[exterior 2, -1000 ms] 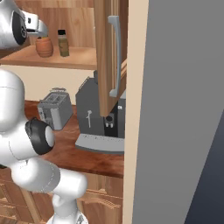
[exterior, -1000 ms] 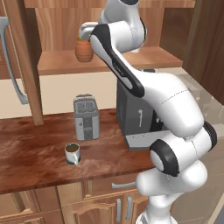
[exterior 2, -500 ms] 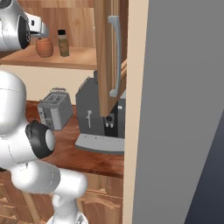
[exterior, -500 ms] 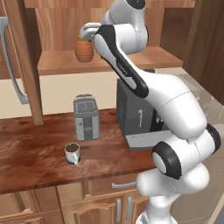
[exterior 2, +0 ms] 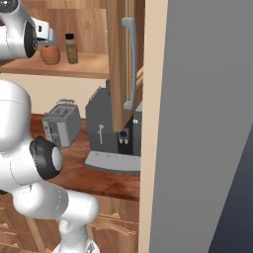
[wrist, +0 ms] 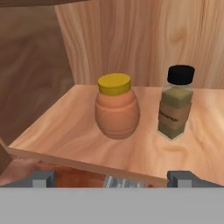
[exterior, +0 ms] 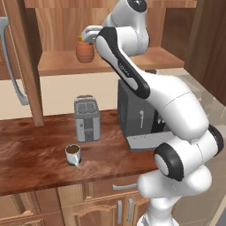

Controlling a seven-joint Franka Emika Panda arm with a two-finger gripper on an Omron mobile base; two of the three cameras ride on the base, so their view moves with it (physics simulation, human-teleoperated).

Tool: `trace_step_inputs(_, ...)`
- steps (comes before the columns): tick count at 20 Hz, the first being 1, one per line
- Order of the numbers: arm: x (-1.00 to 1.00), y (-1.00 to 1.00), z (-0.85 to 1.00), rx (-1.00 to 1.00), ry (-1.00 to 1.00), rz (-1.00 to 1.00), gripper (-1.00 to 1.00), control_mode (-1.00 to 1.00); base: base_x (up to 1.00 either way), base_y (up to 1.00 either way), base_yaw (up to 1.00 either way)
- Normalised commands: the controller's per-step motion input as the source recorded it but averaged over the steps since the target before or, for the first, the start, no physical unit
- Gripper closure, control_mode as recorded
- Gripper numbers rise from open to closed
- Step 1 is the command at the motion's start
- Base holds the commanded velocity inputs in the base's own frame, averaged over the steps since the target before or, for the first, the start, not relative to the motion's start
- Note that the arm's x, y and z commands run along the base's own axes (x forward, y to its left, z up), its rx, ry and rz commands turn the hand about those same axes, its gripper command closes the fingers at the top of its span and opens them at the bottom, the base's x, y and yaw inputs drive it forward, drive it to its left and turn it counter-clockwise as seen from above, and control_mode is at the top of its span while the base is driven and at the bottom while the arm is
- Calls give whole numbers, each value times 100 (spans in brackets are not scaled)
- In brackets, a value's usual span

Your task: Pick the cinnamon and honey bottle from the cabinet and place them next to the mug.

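- Compared with a second ago, the arm has shifted a bit to the right and slightly down in the left base view, and the hand now sits right at the honey bottle (exterior: 84, 51); honey, mug and toaster haven't budged.
- Left base view: honey bottle is in the upper left of the frame, standing upright on the plank shelf of the cabinet (exterior: 57, 66). The gripper (exterior: 86, 37) is just to its upper right, close enough to overlap the lid, so I can't tell if it's touching. The mug (exterior: 73, 154) is down in the lower left on the counter (exterior: 31, 150), well apart from the shelf stuff, with the toaster (exterior: 86, 118) just behind it and a grey coffee machine (exterior: 132, 115) to the right.
- Right base view: upper left corner has the honey bottle (exterior 2: 50, 54) with the cinnamon (exterior 2: 72, 49) just beside it on the right, both upright on the shelf. The white hand pokes in from the left edge right above the honey. An open cabinet door (exterior 2: 122, 59) with a grey handle hangs in the middle.
- Hand view: honey bottle (wrist: 117, 106) sits centre frame, cinnamon (wrist: 176, 102) to its right, near but apart. Both fingertips (wrist: 42, 177) stick up at the bottom corners, spread as wide as they go, holding nothing. The honey is ahead of the gap, not yet between the fingers.
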Motion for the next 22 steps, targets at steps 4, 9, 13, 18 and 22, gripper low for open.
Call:
trace_step_inputs(4, 20, 0, 0, 0, -1, 0, -100, -100, 0, 0, 0)
trace_step_inputs(9, 18, 0, 0, 0, -1, 0, -100, -100, 0, 0, 0)
trace_step_inputs(13, 10, 3, 0, 0, 0, 0, -100, -100, 0, 0, 0)
trace_step_inputs(18, 23, 8, 0, 0, 1, 0, -100, -100, 0, 0, 0)
trace_step_inputs(22, 27, 8, 0, 0, 1, 0, -100, -100, 0, 0, 0)
